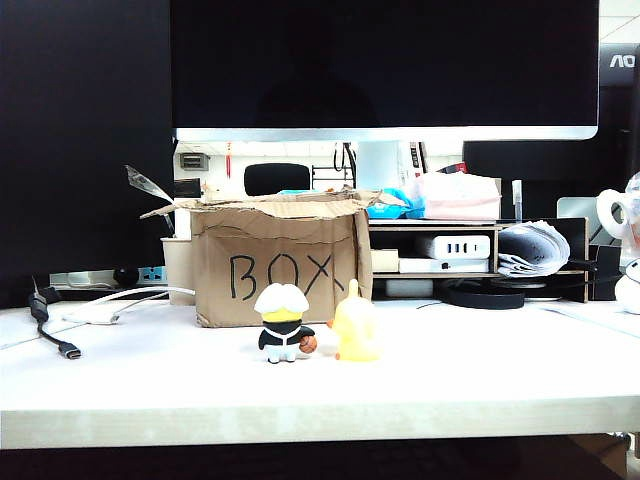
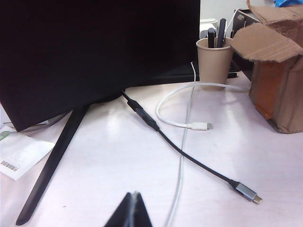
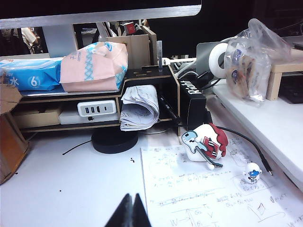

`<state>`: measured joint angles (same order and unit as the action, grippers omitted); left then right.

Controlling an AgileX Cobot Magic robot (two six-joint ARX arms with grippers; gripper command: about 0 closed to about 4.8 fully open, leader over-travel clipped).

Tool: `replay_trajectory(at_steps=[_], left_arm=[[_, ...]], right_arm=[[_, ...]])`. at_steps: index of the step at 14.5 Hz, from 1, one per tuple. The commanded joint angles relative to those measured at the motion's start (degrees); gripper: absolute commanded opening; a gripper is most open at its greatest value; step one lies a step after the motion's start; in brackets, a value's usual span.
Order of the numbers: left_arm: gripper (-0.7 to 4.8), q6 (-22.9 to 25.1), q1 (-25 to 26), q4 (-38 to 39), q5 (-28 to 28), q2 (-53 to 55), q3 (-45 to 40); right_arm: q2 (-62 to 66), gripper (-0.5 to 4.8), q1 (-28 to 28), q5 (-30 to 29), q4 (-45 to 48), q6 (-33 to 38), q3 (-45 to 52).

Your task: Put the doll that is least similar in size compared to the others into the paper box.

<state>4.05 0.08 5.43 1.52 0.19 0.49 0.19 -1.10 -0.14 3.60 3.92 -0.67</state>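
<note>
The doll, the round white figure with the dark red cap and a guitar across its front, sits on a sheet of handwritten paper on the tabletop, in front of the black desk organiser. It is seen properly only in the right wrist view, and in the exterior view it is at most a white shape cut off by the right edge. It looks tipped onto its side, with its long axis running roughly across the right tool's line of approach rather than along it, though the tilt is hard to judge. The right tool hangs well above the tabletop short of the paper, its two dark fingertips pressed together with nothing between them, and the doll lies ahead of it and off to the side away from the paper box. The left tool is likewise closed and empty, hovering over cables near the monitor stand, well apart from the doll. The paper box, lettered "BOX", stands mid-tabletop with its torn flaps open upward, between the two arms' sides. The small white-haired figure and the yellow duck-like figure stand just in front of it. Judged from this, the right arm is much the nearer one for the pick, and its tool must open before it closes across the doll's narrower width.
</note>
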Motion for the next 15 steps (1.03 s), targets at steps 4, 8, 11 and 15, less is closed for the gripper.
replay_trajectory(at_steps=[4,8,11,15], left_arm=[[-0.05,0.0,0.0,-0.1,-0.2,0.0,0.0],[-0.05,0.0,0.0,-0.1,-0.2,0.0,0.0],[-0.05,0.0,0.0,-0.1,-0.2,0.0,0.0],[-0.05,0.0,0.0,-0.1,-0.2,0.0,0.0]], right_arm=[[0.0,0.0,0.0,0.1,0.5,-3.0,0.2],[0.0,0.0,0.0,0.2,-1.3,-3.4,0.2],[0.0,0.0,0.0,0.2,-2.0,-3.4,0.2],[0.0,0.0,-0.1,0.2,-2.1,-3.4,0.2]])
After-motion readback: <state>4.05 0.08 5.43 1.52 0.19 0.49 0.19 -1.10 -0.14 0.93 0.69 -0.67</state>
